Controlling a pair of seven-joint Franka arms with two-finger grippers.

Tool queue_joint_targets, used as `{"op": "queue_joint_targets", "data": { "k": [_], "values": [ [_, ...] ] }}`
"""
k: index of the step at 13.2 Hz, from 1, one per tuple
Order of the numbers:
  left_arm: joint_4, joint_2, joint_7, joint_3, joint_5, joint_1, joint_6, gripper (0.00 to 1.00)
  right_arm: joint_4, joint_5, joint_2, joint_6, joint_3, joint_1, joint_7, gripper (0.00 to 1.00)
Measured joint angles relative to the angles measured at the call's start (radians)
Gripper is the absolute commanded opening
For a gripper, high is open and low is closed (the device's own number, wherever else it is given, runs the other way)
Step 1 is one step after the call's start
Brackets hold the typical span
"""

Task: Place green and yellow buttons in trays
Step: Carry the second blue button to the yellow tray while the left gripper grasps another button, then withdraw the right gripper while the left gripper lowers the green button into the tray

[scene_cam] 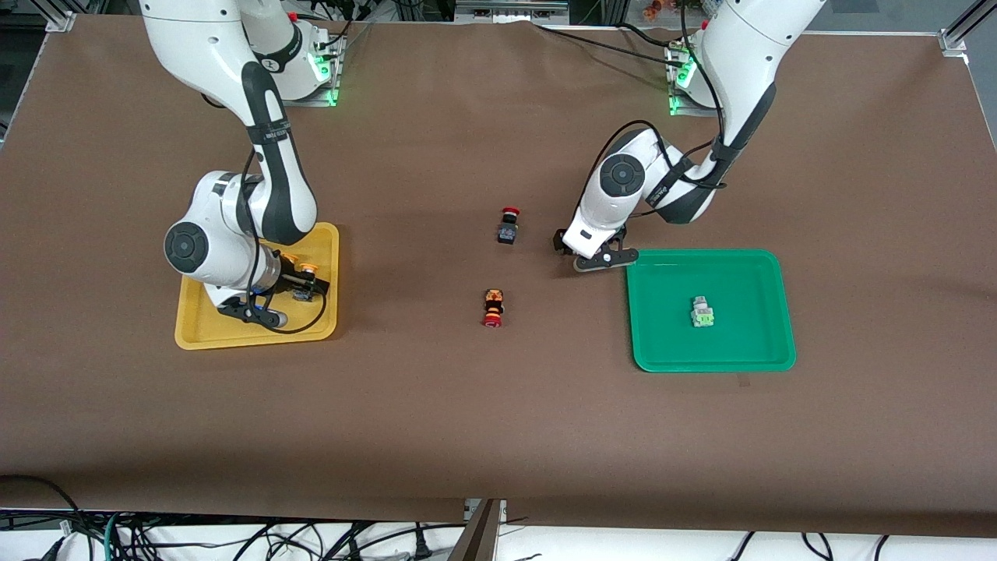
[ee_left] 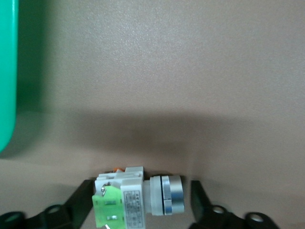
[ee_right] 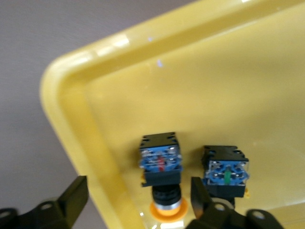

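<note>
Scanning from the right arm's end of the table, we find the right gripper (scene_cam: 300, 290) low inside the shallow yellow plastic tray (scene_cam: 195, 331), fingers spread apart and gripping nothing. One dark-bodied button with a round orange-yellow cap (ee_right: 161, 164) lies between those fingers on the tray floor, and a second dark-bodied button (ee_right: 226, 172) lies just beside it, outside one finger.

Toward the middle of the brown table (scene_cam: 467, 405) we see a red-capped button with an orange-black body (scene_cam: 493, 307) and a red-capped black button (scene_cam: 509, 226), both well apart from either gripper.

The left gripper (scene_cam: 596, 253) sits down at the table just beside the shallow green plastic tray (scene_cam: 654, 358). Between its open fingers lies a pale grey button with a light-green part (ee_left: 136, 200), not clamped. Another pale grey and light-green button (scene_cam: 702, 312) lies in the green tray.
</note>
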Motion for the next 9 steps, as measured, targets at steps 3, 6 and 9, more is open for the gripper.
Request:
{"op": "queue_joint_targets", "data": {
  "k": [3, 6, 9],
  "values": [
    [0.005, 0.001, 0.0, 0.0, 0.001, 0.002, 0.0, 0.18, 0.024, -0.077, -0.12, -0.095, -0.007, 0.023, 0.069, 0.99],
    [0.044, -0.034, 0.001, 0.001, 0.003, 0.024, -0.071, 0.18, 0.034, -0.286, -0.347, -0.22, -0.007, 0.029, 0.156, 0.99],
    [0.203, -0.113, 0.056, 0.001, 0.004, 0.049, -0.466, 0.19, 0.033, -0.399, -0.547, -0.364, -0.006, 0.029, 0.164, 1.0]
  ]
}}
